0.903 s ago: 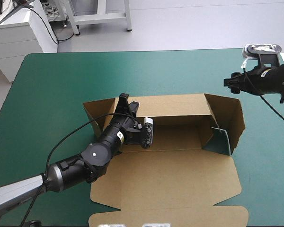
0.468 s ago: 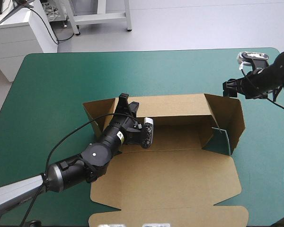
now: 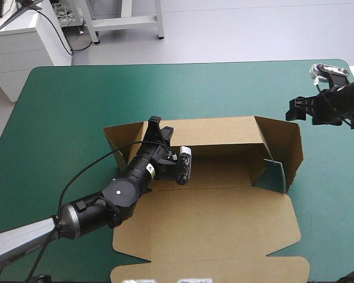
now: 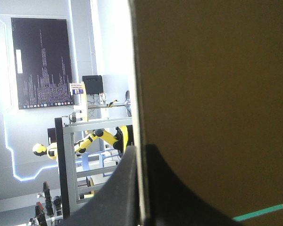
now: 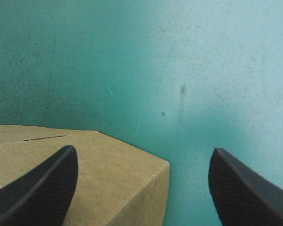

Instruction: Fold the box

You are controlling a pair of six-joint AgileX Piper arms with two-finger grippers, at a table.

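Pinching the box [image 3: 212, 224] by its raised far wall near the left end, the left gripper [image 3: 156, 125] clamps the board. Box sits mid-table on the teal-green cover [image 3: 76, 106], lid flat toward the near edge. Right gripper [image 3: 295, 109] hangs spread wide by the box's far right corner.

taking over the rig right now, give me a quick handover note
Left tool: shut on the far wall of the box, near its left end.
Right tool: open, holding nothing, above the teal-green cover just beyond the box's far right corner.
Done: far wall and right end panel stand raised; lid lies flat toward the near edge.
To do: probably tuck the end panels; nothing looks tucked yet.
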